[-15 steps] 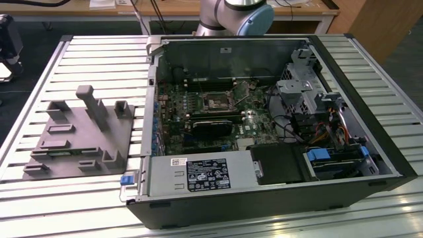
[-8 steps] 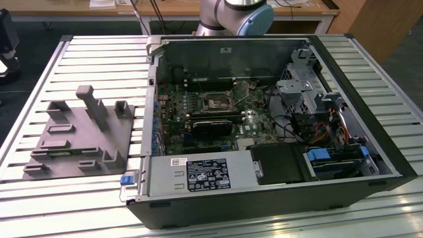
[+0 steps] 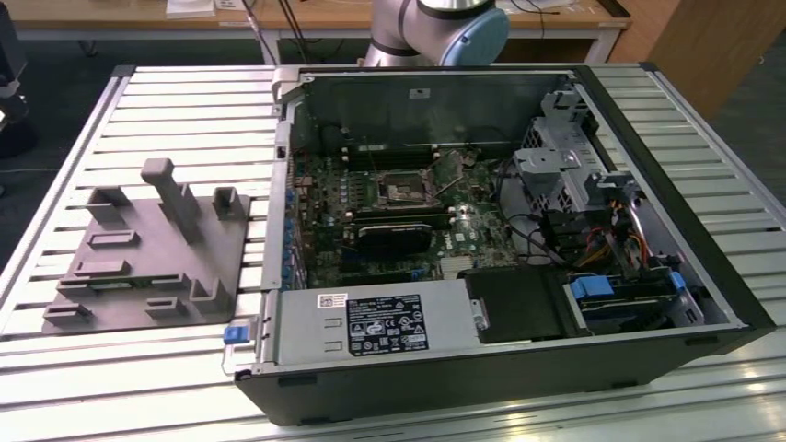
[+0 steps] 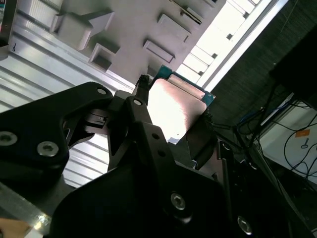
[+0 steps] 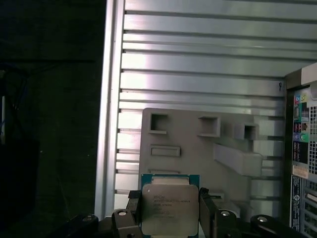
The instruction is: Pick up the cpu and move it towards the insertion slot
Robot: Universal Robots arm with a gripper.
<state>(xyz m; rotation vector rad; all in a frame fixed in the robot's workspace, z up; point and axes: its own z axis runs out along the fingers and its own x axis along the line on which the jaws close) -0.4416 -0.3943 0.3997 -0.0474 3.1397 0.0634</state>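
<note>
In the exterior view, the grey plastic fixture plate (image 3: 142,253) lies on the slatted aluminium table (image 3: 491,414). Beside it, toward the exterior view's right, stands the open black computer case (image 3: 687,230), with the insertion slot (image 3: 402,191), a dark square socket in a silver bracket, deep inside.

In the second wrist view, the black gripper (image 4: 173,111) clamps the flat silver-topped cpu (image 4: 171,101) by two opposite edges, aloft above the fixture plate.

In the first wrist view the cpu (image 5: 170,210) sits level. So thin an edge-hold could slip or tilt if a case wall is brushed.
</note>
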